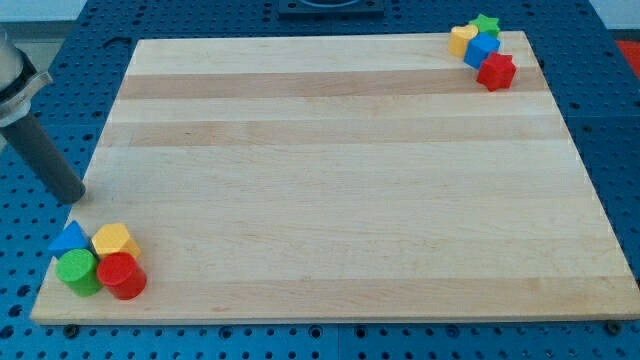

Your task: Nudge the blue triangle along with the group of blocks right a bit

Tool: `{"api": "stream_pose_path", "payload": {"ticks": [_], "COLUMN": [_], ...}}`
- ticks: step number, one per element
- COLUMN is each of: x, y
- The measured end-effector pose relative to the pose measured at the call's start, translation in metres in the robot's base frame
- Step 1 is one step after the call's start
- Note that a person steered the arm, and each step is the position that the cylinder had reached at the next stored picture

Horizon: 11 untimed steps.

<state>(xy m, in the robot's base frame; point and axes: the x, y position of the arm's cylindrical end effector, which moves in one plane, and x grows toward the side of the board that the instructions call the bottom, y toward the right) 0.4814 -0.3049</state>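
Note:
The blue triangle [69, 238] lies at the board's bottom-left corner, in a tight group with a yellow block [115, 241], a green cylinder [78, 271] and a red cylinder [122, 276]. My tip [74, 198] is just off the board's left edge, above the blue triangle in the view and a short gap from it. The rod slants up to the view's top left.
A second group sits at the board's top-right corner: a green star [487, 23], a yellow block [462, 39], a blue block [482, 49] and a red block [496, 71]. The wooden board [340, 180] lies on a blue perforated table.

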Motion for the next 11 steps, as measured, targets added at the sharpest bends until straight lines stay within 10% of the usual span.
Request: {"api": "stream_pose_path", "payload": {"ticks": [5, 11], "x": [0.081, 0.069], "y": [0.000, 0.000]}}
